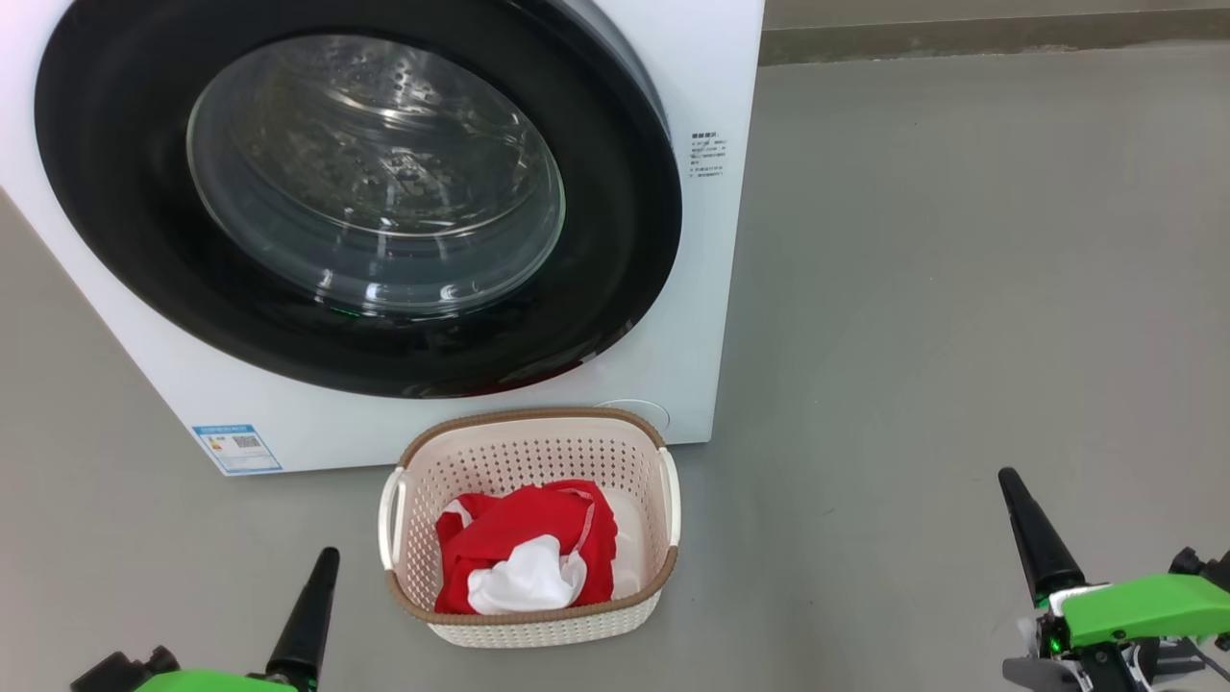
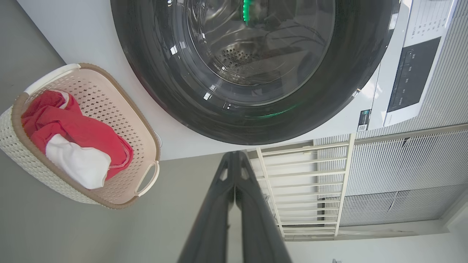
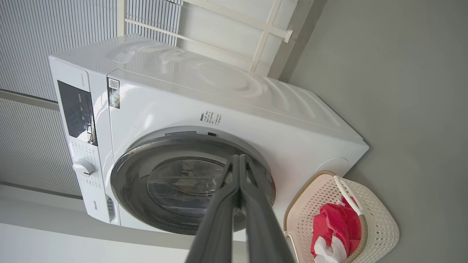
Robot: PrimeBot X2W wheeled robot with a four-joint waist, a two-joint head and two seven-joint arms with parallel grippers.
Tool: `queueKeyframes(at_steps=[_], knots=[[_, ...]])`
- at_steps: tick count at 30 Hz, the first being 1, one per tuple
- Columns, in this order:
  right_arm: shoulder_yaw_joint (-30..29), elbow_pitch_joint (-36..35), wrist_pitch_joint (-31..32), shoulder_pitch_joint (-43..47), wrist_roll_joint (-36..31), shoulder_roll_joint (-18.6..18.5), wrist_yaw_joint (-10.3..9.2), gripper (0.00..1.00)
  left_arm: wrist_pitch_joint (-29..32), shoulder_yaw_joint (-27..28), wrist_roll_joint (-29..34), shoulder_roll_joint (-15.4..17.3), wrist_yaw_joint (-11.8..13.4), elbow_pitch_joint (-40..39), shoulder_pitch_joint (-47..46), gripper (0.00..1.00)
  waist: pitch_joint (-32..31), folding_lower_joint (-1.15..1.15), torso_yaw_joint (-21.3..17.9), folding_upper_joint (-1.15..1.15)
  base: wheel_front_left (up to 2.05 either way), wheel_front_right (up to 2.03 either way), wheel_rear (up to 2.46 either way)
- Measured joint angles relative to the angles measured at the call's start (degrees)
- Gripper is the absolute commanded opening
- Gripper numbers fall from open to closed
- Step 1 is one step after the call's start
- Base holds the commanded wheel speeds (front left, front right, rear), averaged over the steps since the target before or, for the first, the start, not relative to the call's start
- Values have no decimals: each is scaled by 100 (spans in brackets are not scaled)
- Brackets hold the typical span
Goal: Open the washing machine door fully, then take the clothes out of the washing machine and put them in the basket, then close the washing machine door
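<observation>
The white washing machine (image 1: 673,58) (image 3: 226,95) fills the head view's upper left, and its black-rimmed glass door (image 1: 365,192) (image 2: 252,62) (image 3: 190,190) lies flat against the front, shut. On the floor in front stands the cream basket (image 1: 530,452) (image 2: 120,120) (image 3: 380,219). Red and white clothes (image 1: 528,557) (image 2: 73,138) (image 3: 336,226) lie inside it. My left gripper (image 1: 327,557) (image 2: 234,155) is shut and empty, left of the basket. Far to the basket's right, my right gripper (image 1: 1007,476) (image 3: 239,157) is shut too and holds nothing.
Grey floor (image 1: 961,288) spreads to the right of the machine. A white slatted rack (image 2: 303,182) (image 3: 226,33) and a ribbed wall panel (image 2: 420,164) stand behind the machine. The control panel (image 3: 76,109) is at the machine's top.
</observation>
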Motion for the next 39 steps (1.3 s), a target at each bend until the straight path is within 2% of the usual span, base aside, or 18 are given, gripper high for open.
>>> queueKeyframes(at_steps=[18, 39], knots=[[-111, 73, 201, -180, 1089, -5, -1, 0, 205, 336, -988, -140, -296, 116, -143, 0, 13, 0, -12, 0, 0, 0, 0], [-172, 76, 249, -243, 1090, -3, -1, 0, 248, 369, -1012, -156, -296, 129, -143, 0, 13, 0, -12, 0, 0, 0, 0]])
